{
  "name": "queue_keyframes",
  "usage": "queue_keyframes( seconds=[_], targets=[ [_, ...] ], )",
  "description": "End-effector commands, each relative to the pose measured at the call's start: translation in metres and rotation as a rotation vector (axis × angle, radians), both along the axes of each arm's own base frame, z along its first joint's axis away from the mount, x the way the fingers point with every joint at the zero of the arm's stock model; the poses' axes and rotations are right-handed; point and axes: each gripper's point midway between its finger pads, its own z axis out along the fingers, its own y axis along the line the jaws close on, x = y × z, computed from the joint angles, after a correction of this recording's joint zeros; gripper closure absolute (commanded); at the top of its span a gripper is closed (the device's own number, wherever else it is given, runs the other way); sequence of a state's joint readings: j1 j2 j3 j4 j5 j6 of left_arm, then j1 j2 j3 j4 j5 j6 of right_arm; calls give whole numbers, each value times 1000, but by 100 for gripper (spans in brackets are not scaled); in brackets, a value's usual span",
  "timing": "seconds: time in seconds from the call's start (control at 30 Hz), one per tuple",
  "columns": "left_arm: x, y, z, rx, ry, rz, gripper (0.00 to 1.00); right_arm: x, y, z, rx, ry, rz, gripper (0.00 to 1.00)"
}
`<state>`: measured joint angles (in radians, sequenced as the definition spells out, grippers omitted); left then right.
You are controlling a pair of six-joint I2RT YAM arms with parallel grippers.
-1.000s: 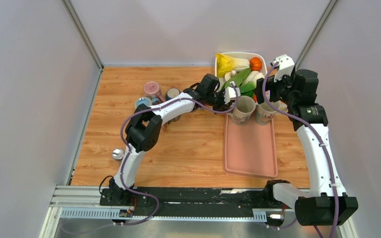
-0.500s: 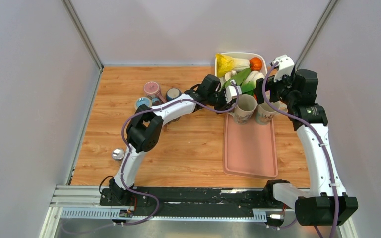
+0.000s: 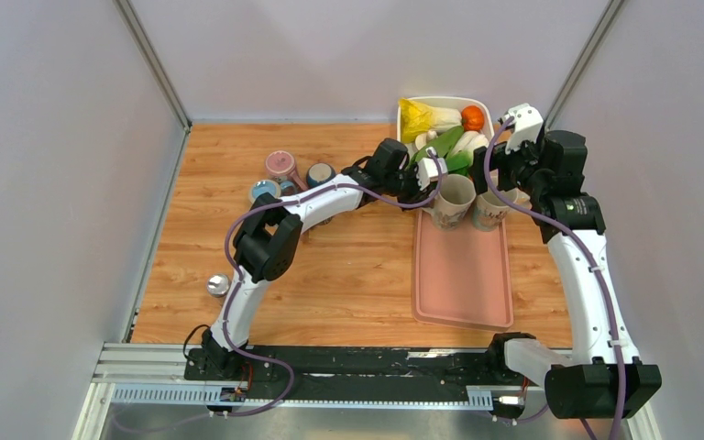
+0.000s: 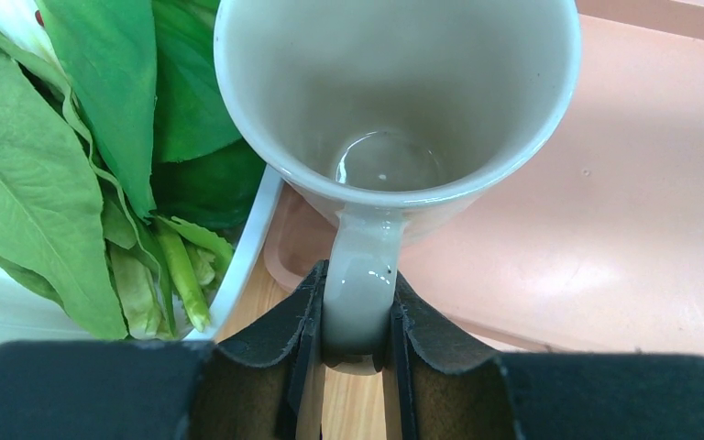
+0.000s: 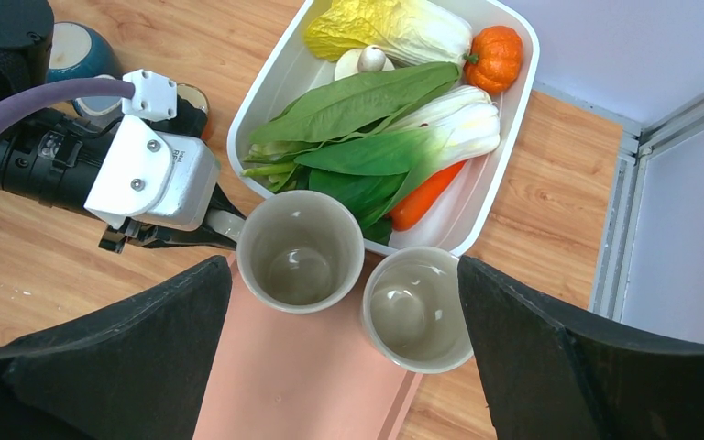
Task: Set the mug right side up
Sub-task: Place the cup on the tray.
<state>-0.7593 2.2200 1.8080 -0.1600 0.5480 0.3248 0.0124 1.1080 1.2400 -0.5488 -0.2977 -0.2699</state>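
Observation:
A beige mug (image 3: 454, 198) stands mouth-up at the far left corner of the pink tray (image 3: 463, 280). My left gripper (image 4: 353, 316) is shut on its handle (image 4: 359, 284), a black finger (image 4: 435, 344) on each side. The empty inside of the mug (image 4: 394, 101) faces the left wrist camera. From above, the same mug (image 5: 300, 249) sits beside a second upright mug (image 5: 417, 307) at the tray's far right corner. My right gripper (image 5: 344, 266) hovers wide open over both mugs and touches nothing.
A white bin (image 5: 513, 137) of vegetables stands just behind the mugs, close to the back wall. Several cups (image 3: 280, 165) cluster on the wood behind the left forearm. A small silver object (image 3: 216, 285) lies near the left edge.
The left gripper and the mug it holds have crept slightly to the right. The right arm has barely moved.

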Motion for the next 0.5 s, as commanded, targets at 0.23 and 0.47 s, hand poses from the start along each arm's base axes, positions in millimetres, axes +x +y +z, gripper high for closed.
queue_keyframes(
  seconds=[0.23, 0.47],
  targets=[
    [16, -6, 67, -127, -160, 40, 58, -5, 3, 13, 9, -34, 12, 0],
    [-2, 7, 99, -145, -187, 6, 37, -7, 5, 9, 5, -16, 33, 0]
  ],
)
